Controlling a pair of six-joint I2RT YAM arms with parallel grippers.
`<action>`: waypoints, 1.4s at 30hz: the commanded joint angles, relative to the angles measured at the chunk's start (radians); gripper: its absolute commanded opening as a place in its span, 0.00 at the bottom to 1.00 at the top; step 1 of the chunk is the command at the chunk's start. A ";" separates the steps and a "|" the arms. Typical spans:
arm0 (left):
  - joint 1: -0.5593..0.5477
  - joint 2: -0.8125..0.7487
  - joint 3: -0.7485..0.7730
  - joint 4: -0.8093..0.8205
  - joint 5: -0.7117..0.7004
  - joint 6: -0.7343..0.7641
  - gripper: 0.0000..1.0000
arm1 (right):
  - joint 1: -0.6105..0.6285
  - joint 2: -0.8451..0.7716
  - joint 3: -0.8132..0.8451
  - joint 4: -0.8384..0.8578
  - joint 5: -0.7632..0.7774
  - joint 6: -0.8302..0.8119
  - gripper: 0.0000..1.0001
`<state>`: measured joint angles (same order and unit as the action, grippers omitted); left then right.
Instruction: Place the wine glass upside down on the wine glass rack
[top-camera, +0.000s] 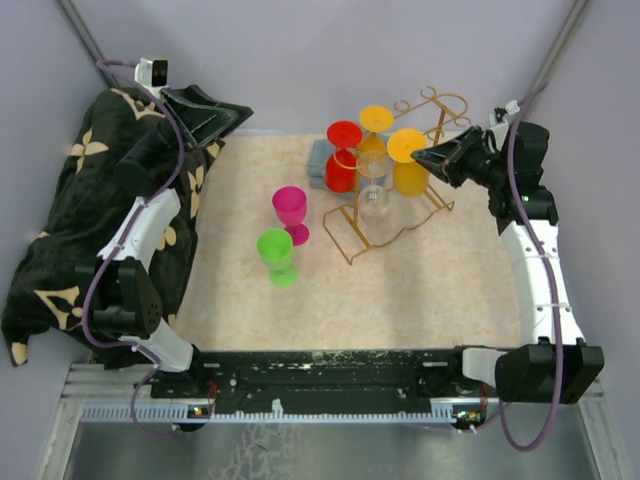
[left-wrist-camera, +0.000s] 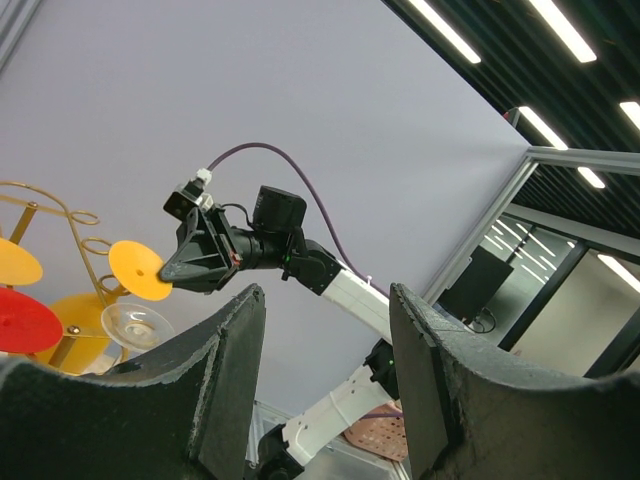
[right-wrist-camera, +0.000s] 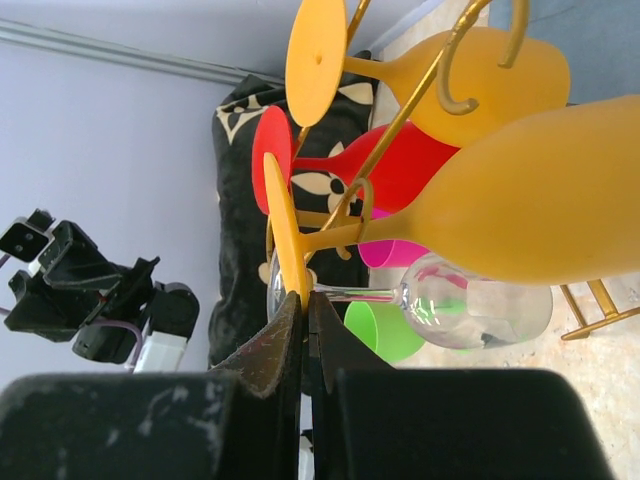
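Right gripper (right-wrist-camera: 303, 312) is pinched down on the foot rim of the orange wine glass (top-camera: 409, 168), which hangs bowl-down at the right side of the wine glass rack (top-camera: 349, 261), beside the red glass (top-camera: 341, 168), the yellow glass (top-camera: 375, 124) and the clear glass (top-camera: 372, 196). Left gripper (left-wrist-camera: 325, 300) is raised over the black cloth (top-camera: 60, 200) at far left, fingers about half open, nothing between them. Magenta glass (top-camera: 291, 207) and green glass (top-camera: 276, 248) stand upright on the table (top-camera: 450, 300), left of the rack.
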<state>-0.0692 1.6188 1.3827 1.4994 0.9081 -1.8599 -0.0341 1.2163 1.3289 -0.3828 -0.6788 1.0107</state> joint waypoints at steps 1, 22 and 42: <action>0.008 -0.031 -0.002 0.010 0.016 0.024 0.59 | 0.013 0.005 0.016 0.084 0.005 0.003 0.00; 0.007 -0.039 -0.007 -0.005 0.020 0.039 0.59 | 0.037 0.072 -0.002 0.127 0.018 0.007 0.00; 0.008 -0.055 -0.002 -0.047 0.046 0.072 0.59 | 0.033 -0.008 0.053 0.008 0.034 -0.060 0.36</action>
<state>-0.0692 1.6058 1.3792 1.4570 0.9268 -1.8244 -0.0021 1.2762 1.3239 -0.3634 -0.6518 0.9882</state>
